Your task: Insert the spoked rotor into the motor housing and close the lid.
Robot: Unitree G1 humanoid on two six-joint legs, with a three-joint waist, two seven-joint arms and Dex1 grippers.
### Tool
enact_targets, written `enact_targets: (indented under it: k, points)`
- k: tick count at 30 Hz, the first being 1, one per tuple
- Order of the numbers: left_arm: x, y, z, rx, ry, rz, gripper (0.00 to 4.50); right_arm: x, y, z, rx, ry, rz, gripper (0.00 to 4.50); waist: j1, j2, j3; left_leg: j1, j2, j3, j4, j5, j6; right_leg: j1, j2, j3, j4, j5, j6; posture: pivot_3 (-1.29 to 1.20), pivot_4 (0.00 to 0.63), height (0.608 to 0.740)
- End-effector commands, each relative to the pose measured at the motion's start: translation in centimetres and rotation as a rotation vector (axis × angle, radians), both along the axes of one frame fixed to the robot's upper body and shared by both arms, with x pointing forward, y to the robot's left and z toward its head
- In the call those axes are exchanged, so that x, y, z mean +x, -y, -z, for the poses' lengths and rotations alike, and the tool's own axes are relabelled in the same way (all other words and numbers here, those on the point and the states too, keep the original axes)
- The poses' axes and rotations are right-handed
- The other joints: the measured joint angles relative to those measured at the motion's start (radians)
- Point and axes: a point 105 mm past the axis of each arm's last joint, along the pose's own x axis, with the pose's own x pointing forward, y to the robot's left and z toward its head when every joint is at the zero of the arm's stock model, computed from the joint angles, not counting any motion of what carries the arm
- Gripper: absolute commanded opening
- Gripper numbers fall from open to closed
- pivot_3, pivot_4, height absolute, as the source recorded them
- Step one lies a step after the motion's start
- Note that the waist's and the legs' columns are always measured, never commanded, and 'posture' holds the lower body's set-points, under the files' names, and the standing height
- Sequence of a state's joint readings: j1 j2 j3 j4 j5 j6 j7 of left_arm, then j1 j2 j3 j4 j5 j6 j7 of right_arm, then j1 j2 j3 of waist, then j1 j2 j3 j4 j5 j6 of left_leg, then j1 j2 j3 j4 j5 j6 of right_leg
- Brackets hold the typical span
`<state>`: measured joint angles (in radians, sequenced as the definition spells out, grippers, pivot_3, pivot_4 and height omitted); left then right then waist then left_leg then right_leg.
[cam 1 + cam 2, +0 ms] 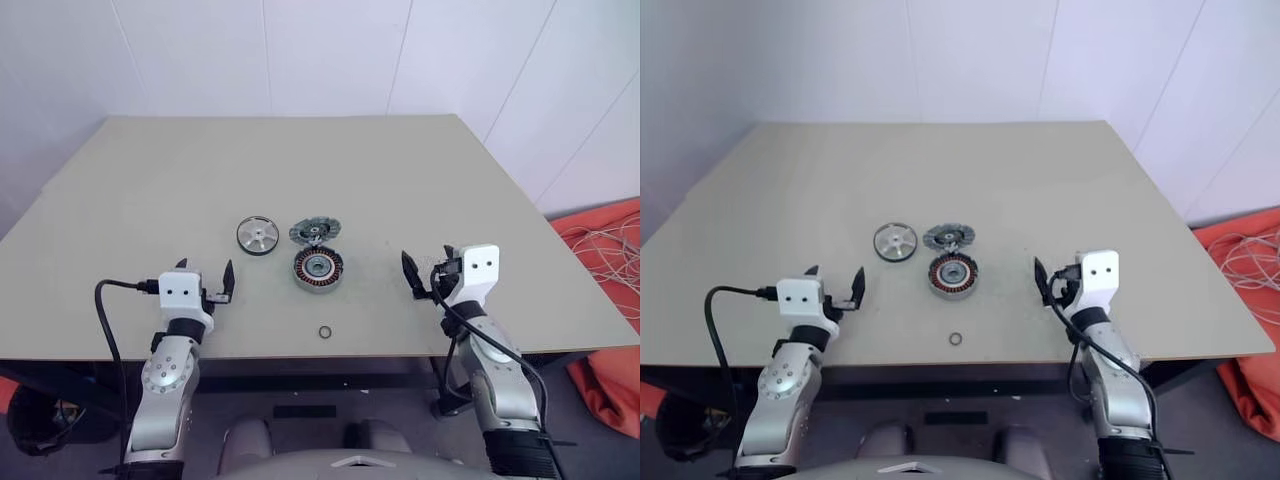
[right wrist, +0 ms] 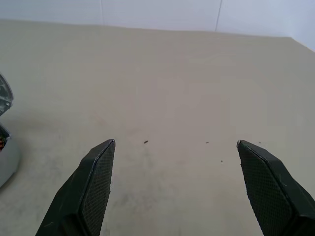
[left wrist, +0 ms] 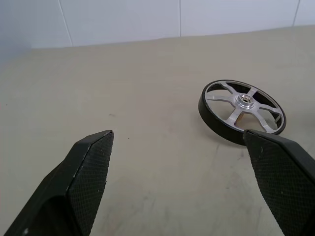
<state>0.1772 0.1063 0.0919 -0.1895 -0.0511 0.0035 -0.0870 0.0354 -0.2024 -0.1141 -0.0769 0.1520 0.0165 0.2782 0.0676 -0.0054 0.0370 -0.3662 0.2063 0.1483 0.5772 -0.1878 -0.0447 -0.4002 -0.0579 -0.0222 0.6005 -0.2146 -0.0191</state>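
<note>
Spoked rotor [image 1: 258, 235] lying flat ahead of the spread, empty left gripper [image 1: 207, 284]; right gripper [image 1: 427, 276] likewise released, beside motor housing [image 1: 318, 267].

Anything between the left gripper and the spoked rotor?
Nothing visible. The left gripper, open, hovers over bare table; the spoked rotor lies ahead of it, with the motor housing off to the rotor's right.

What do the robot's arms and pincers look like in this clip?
Silver-grey metal arms with round joint housings. Each wrist carries a white block with two dark dots. The left pincer and right pincer each have two black, pointed, textured fingers. A black cable loops along each arm.
</note>
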Motion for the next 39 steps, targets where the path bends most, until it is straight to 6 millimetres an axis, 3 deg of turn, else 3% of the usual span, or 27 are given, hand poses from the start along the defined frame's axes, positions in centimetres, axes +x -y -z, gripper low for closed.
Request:
enact_targets:
  k: [1,11,20,29,39]
  points:
    - [0.0,-0.3,-1.3,0.006,0.057,-0.008,4.50,0.2,-0.1,-1.5,-0.029,0.083,-0.035,4.48,0.000,0.000,0.000,0.000,0.000,0.000,0.000,0.000,0.000,0.000,0.000,0.000,0.000,0.000,0.000,0.00,0.000,0.740]
    - [-0.4,-0.5,-1.3,-0.022,0.063,-0.046,4.50,-0.3,-1.1,-1.1,0.038,0.042,-0.002,4.48,0.000,0.000,0.000,0.000,0.000,0.000,0.000,0.000,0.000,0.000,0.000,0.000,0.000,0.000,0.000,0.00,0.000,0.740]
    - [-0.3,-0.4,-1.3,-0.018,0.054,-0.046,4.50,0.3,-4.3,-1.0,-0.075,-0.004,-0.343,4.48,-0.001,0.000,0.000,0.000,0.000,0.000,0.000,0.000,0.000,0.000,0.000,0.000,0.000,0.000,0.000,0.00,0.000,0.740]
    - [-0.4,-0.1,-0.9,-0.023,0.043,-0.044,4.50,-1.0,-9.7,-0.4,-0.243,-0.096,-0.897,4.48,0.001,0.000,0.000,-0.001,0.000,0.000,0.000,0.000,0.000,0.000,0.000,0.000,0.000,0.000,0.000,0.00,0.000,0.740]
    - [-0.6,-0.2,-0.8,-0.030,0.040,-0.055,4.50,-1.0,-11.7,-0.9,-0.328,-0.136,-1.184,4.48,0.001,0.000,0.000,-0.001,0.001,0.000,0.001,-0.001,0.001,0.001,0.000,0.000,0.000,0.000,-0.001,0.00,0.000,0.740]
